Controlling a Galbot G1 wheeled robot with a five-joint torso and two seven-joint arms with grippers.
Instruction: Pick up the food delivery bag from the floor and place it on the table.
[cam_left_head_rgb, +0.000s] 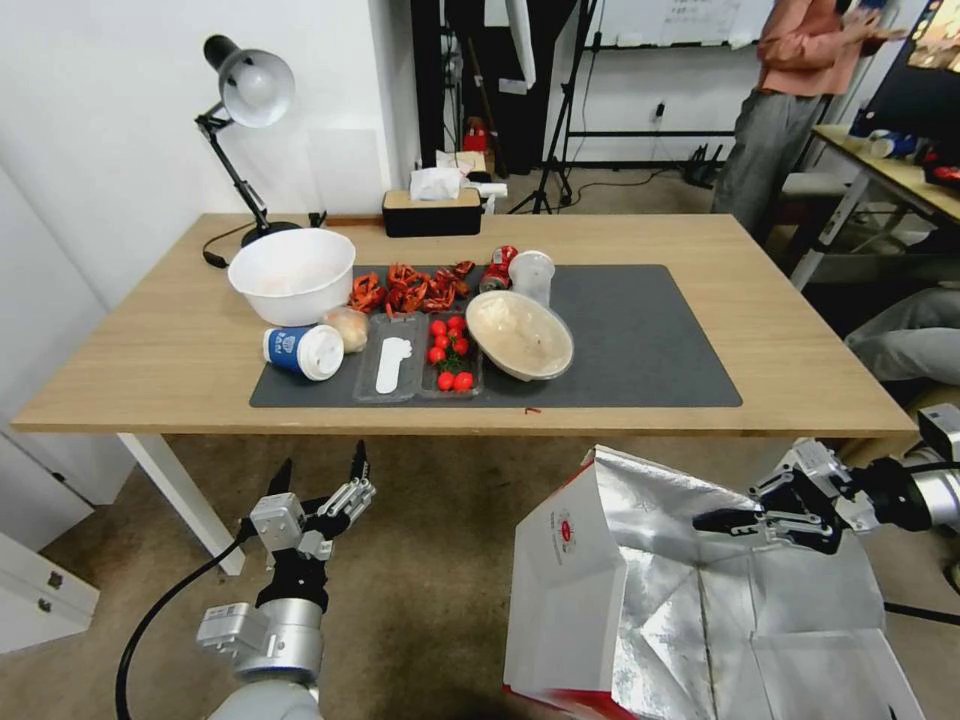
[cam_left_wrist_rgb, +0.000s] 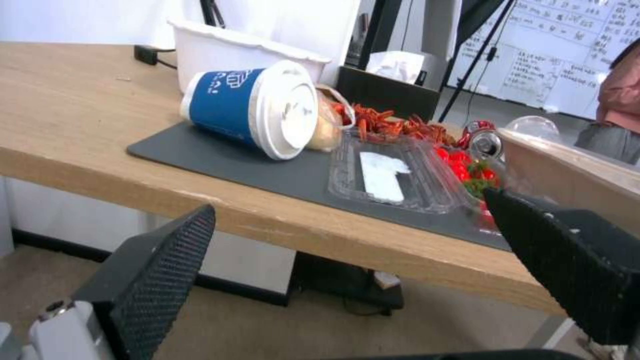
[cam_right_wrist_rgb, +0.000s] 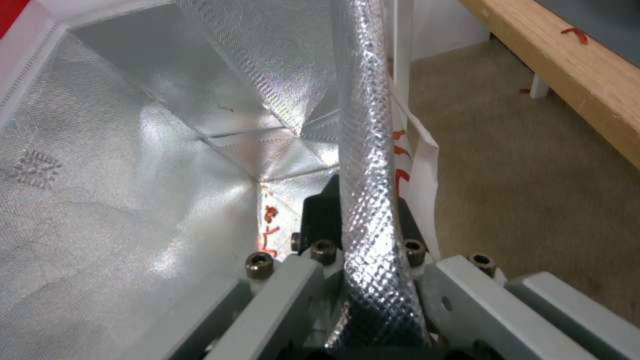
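Observation:
The food delivery bag is white with a red logo and an open top showing silver foil lining. It stands at the lower right, in front of the table's front edge. My right gripper is shut on the bag's foil rim, one finger inside the bag and one outside. The bag's base runs to the bottom of the head view. My left gripper is open and holds nothing, at about table height, just in front of the table's front edge. The left wrist view shows its fingers spread before the table edge.
The dark grey mat carries a tipped blue cup, crayfish, tomatoes in a clear tray and a beige bowl; a white bowl stands at the mat's far left corner. A white table leg stands left of my left gripper. The mat's right half is bare.

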